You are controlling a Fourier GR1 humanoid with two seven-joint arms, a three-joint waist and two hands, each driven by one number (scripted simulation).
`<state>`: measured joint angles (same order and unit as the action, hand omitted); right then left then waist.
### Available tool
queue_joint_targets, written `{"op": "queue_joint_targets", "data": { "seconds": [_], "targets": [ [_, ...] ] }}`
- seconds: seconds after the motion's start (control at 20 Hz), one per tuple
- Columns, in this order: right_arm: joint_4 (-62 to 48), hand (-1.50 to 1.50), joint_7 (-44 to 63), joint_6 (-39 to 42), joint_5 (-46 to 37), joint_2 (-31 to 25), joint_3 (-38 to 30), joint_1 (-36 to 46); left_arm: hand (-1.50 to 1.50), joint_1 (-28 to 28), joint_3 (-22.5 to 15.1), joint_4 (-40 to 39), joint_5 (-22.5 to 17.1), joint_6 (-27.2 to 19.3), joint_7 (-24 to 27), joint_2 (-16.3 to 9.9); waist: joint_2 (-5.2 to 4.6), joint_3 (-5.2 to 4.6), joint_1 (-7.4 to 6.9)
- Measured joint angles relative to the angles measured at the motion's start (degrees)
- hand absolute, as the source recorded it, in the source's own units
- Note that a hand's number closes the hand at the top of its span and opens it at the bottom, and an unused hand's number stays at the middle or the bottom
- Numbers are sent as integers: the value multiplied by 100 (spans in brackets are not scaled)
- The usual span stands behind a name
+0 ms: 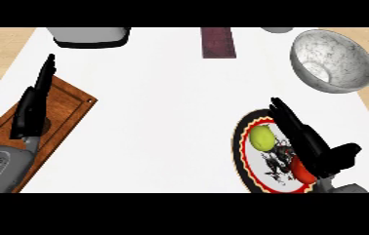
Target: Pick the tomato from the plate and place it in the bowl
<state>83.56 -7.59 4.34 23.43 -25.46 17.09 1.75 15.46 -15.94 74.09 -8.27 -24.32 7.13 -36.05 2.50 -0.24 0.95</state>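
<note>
Tomato (301,173) on plate (245,153), under right hand (311,146).

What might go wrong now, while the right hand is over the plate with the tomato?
1. The right hand covers most of the tomato, so its fingers may close off-centre.
2. The yellow-green fruit lies beside those fingers and could get nudged off the plate.
3. The bowl sits close by; the lift might clip its rim.

Left robot hand (32,107) straight-fingered; right robot hand (310,144) seemingly extended.
</note>
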Motion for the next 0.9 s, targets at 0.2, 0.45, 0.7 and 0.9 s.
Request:
{"op": "queue_joint_targets", "data": {
  "seconds": [0.2, 0.45, 0.7, 0.9],
  "targets": [
    [512, 150, -490, 745, 96, -573, -341, 305, 0, -61, 175, 198, -259, 113, -115, 58, -116, 21, -73],
    [799, -150, -855, 1131, -921, -1959, -836, 728, 0, -204, 299, 253, -663, 195, -325, 290, -93, -29, 23],
    [551, -150, -2186, 798, -1663, -2520, -1498, -524, 0, -542, 460, 536, -1012, 321, -491, 353, -146, 20, 150],
    [287, -150, -3556, 747, -2103, -2769, -1959, -1466, 0, -637, 528, 855, -1071, 345, -688, 343, -183, 29, 106]
  ]
}}
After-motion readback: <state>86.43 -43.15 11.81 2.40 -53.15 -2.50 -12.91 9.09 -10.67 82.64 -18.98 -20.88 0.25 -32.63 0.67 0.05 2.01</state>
